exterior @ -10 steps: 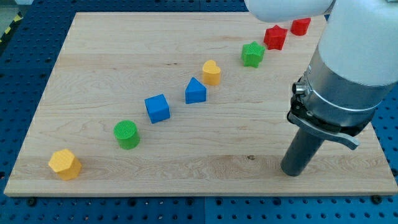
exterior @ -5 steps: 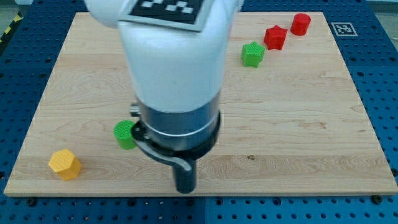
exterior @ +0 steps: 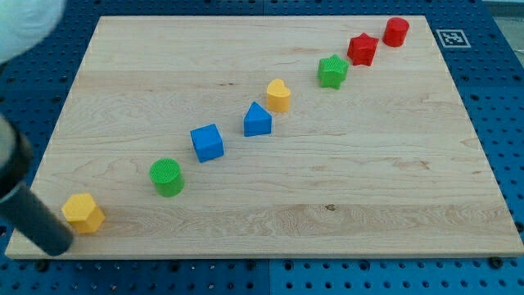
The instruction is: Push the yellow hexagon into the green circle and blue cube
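Observation:
The yellow hexagon (exterior: pixel 83 212) lies near the board's bottom-left corner. My tip (exterior: pixel 56 246) is just below and left of it, at the board's bottom edge, close to or touching the hexagon. The green circle (exterior: pixel 167 177) sits up and to the right of the hexagon. The blue cube (exterior: pixel 207 142) sits further up and right of the green circle. These three lie on one diagonal line.
The diagonal runs on to the view's top right: a blue pointed block (exterior: pixel 257 120), a yellow rounded block (exterior: pixel 278 95), a green star (exterior: pixel 332 71), a red star (exterior: pixel 362 49), a red cylinder (exterior: pixel 396 31). The wooden board (exterior: pixel 344 205) has a marker (exterior: pixel 452 37) beside it.
The arm swept from the view's right across the bottom to the far left. The yellow hexagon has barely moved.

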You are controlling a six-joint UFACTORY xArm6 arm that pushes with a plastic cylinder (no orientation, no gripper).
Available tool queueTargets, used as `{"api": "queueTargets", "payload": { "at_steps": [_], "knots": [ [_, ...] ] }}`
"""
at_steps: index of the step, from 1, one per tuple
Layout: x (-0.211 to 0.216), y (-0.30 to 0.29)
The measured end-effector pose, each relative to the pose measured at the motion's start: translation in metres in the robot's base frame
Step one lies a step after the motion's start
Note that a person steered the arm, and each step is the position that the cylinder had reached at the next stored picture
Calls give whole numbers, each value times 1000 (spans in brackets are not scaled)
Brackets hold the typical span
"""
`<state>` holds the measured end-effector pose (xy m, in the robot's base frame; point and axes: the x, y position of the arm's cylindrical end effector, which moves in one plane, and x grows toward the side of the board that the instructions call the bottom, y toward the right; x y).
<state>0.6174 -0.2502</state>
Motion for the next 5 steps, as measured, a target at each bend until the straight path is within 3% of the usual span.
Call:
{"api": "queueTargets", "payload": {
  "at_steps": [1, 2, 4, 5],
  "knots": [
    [-12, -12],
    [-60, -34],
    [-11, -34],
    [-12, -33]
  ]
}}
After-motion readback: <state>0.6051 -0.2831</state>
